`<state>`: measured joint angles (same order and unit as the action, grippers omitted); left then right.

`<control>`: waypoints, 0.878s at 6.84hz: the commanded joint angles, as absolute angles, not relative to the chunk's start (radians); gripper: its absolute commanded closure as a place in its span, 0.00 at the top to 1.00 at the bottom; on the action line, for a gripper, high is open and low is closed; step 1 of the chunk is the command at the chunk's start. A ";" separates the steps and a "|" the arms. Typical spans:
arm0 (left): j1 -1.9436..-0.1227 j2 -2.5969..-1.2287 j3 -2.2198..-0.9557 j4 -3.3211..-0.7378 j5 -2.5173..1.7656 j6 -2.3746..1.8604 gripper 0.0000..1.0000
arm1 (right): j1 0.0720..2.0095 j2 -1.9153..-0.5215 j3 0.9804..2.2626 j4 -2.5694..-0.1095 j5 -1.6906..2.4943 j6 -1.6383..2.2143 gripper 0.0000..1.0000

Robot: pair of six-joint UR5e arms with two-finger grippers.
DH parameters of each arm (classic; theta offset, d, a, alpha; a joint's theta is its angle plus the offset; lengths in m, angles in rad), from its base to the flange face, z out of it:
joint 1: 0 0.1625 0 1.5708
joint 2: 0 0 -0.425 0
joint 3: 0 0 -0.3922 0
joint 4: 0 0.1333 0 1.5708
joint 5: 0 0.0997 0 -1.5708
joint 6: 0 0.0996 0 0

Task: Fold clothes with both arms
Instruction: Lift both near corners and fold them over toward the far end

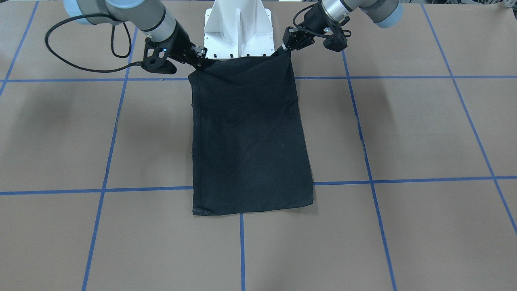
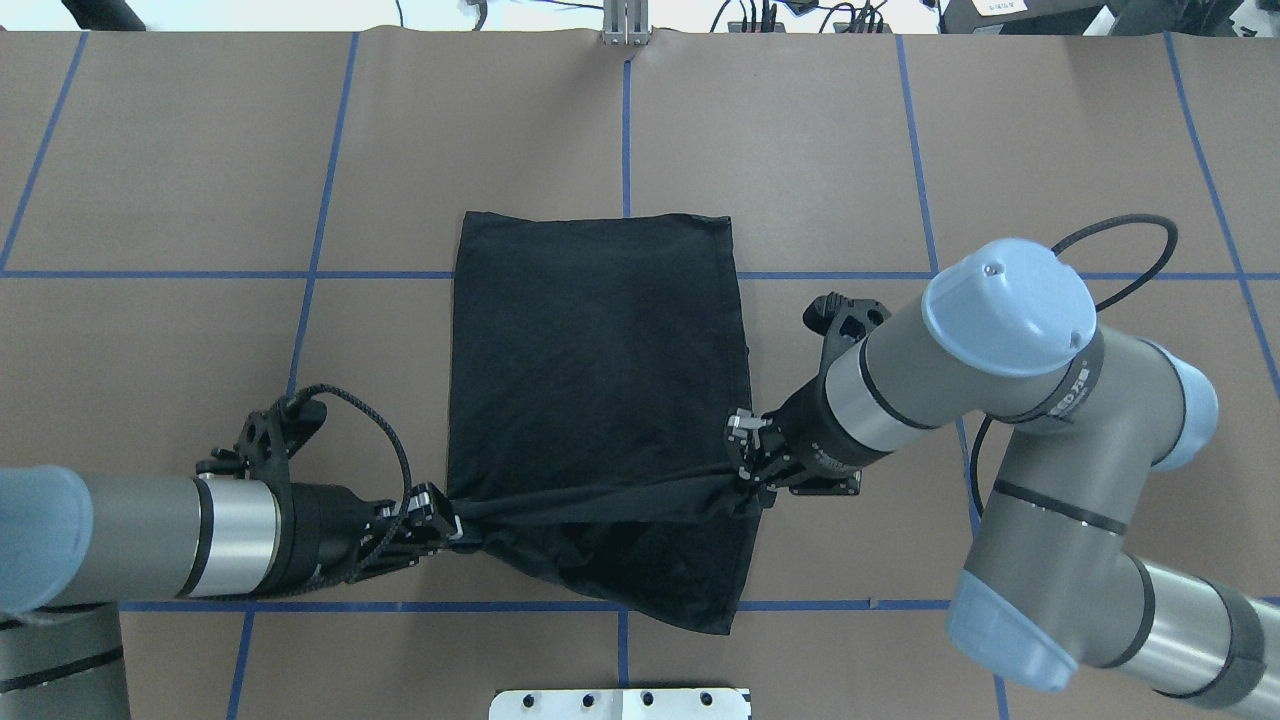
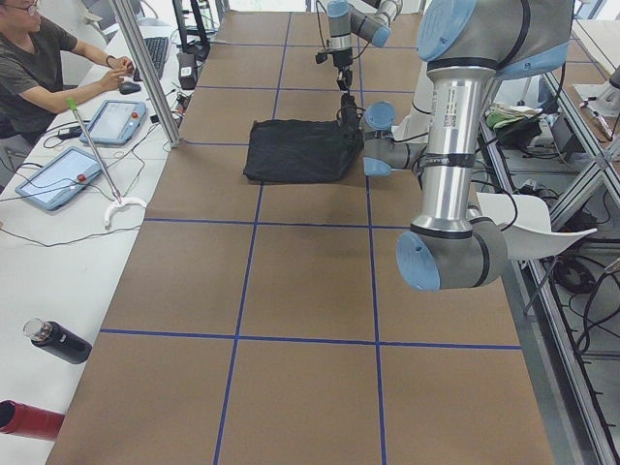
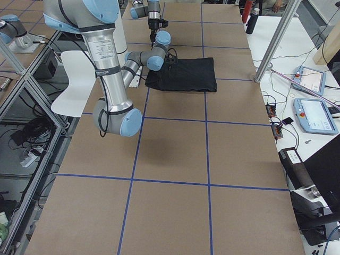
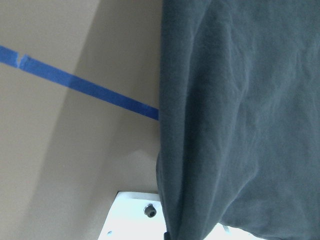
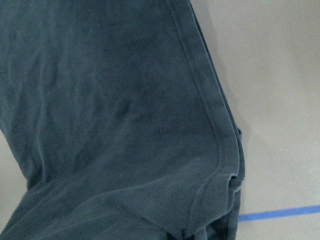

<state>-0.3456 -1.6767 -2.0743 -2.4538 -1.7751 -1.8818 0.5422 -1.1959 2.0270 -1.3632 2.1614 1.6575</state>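
Floppy black T-shirt (image 2: 600, 350) looks light and limp, so I'd say grab the corners. The small black left gripper (image 2: 445, 522) and right gripper (image 2: 748, 465) are both pinched on them, low in the overhead frame.

Brown paper covers the table (image 2: 200, 150), crossed by a grid of blue tape (image 2: 625, 130). A white bench (image 3: 39, 281) runs along one side and carries two pendants (image 3: 58, 179), a keyboard (image 3: 155, 53) and a black bottle (image 3: 56, 341). A person (image 3: 34, 58) sits there. A metal post (image 3: 145, 73) rises at its edge. Cables (image 4: 32, 127) lie on the floor below.
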 commanded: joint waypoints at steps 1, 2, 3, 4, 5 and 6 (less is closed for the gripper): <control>-0.489 -1.791 -1.954 -2.438 -1.785 -1.789 0.00 | 0.639 -1.149 1.964 -1.353 2.151 1.622 0.00; -0.538 -1.884 -1.836 -2.439 -1.805 -1.767 0.00 | 0.685 -1.099 1.898 -1.353 2.151 1.593 0.00; -0.587 -1.938 -1.736 -2.441 -1.807 -1.723 0.00 | 0.721 -1.051 1.809 -1.351 2.148 1.551 0.00; -0.629 -1.950 -1.679 -2.451 -1.806 -1.694 0.00 | 0.745 -1.004 1.731 -1.351 2.146 1.525 0.00; -0.664 -1.969 -1.651 -2.451 -1.807 -1.687 0.00 | 0.759 -0.936 1.641 -1.348 2.122 1.525 0.00; -0.676 -2.015 -1.591 -2.453 -1.806 -1.687 0.00 | 0.768 -0.899 1.562 -1.301 2.117 1.525 0.00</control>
